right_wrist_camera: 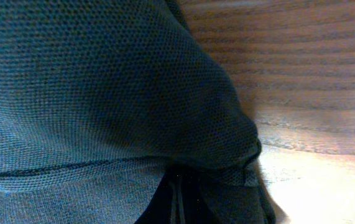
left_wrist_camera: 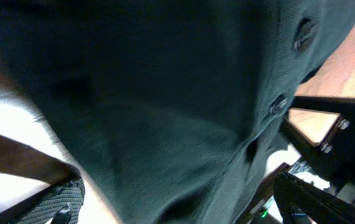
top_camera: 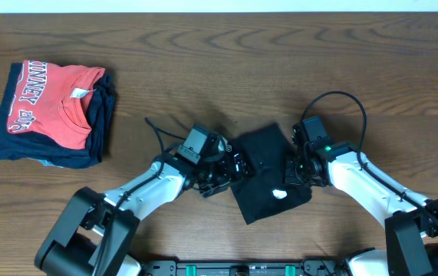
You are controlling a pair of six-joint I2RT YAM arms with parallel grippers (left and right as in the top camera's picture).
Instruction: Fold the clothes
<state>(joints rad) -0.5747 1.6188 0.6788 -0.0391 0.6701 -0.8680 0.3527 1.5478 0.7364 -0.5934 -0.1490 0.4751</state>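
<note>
1. Though black cloth fills both wrist views, the left gripper (top_camera: 230, 167) has its fingers apart and the right gripper (top_camera: 294, 170) has its fingers together. From overhead, each sits at an opposite edge of the shirt (top_camera: 265, 161), touching it.
2. My guess is that they flank it this way to pin or pinch both sides, so a fold goes over evenly.
3. The shirt lies on the table (top_camera: 203, 61) between the two arms, toward their bases. It is already a compact, slightly skewed rectangle, so I judge the folding well along.
4. A white tag (top_camera: 279, 193) shows on the shirt near the edge facing the bases, but it is too small to read. The left wrist view shows two small roundish marks (left_wrist_camera: 303, 30) on the cloth, with nothing legible.
5. Well apart, off to the left, a red shirt (top_camera: 50, 103) rests on a navy pile (top_camera: 102, 126), probably set aside out of the working area. Its white block lettering runs sideways and I cannot read it with certainty.
</note>
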